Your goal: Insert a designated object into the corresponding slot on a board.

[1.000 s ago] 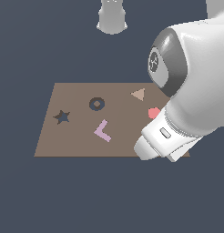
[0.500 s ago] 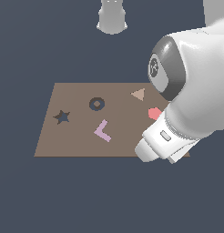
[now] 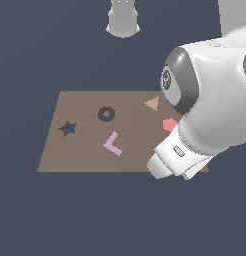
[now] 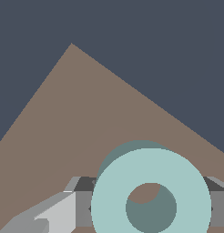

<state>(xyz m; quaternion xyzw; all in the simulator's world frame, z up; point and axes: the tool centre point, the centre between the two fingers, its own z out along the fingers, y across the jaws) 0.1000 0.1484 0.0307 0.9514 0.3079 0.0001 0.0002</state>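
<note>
In the wrist view the pale teal ring (image 4: 150, 173) sits between my gripper's (image 4: 151, 207) grey fingers (image 4: 83, 207), which press on its two sides over the brown board (image 4: 77, 118). In the exterior view the arm's white body (image 3: 210, 115) hangs over the near corner of the board (image 3: 85, 155) at that view's right and hides the ring and the fingers. The slot, a dark navy ring-shaped recess (image 3: 106, 114) with a brown centre, lies well off towards that view's left.
On the board are a dark star-shaped recess (image 3: 68, 128), a lilac L-shaped piece (image 3: 113, 144), a pink pentagon (image 3: 170, 124) right beside the arm, and a tan triangle (image 3: 152, 104). The robot's base (image 3: 123, 20) stands beyond the board's far edge.
The arm's wrist end has shifted very slightly lower in the exterior view. The shapes on the board have not moved.
</note>
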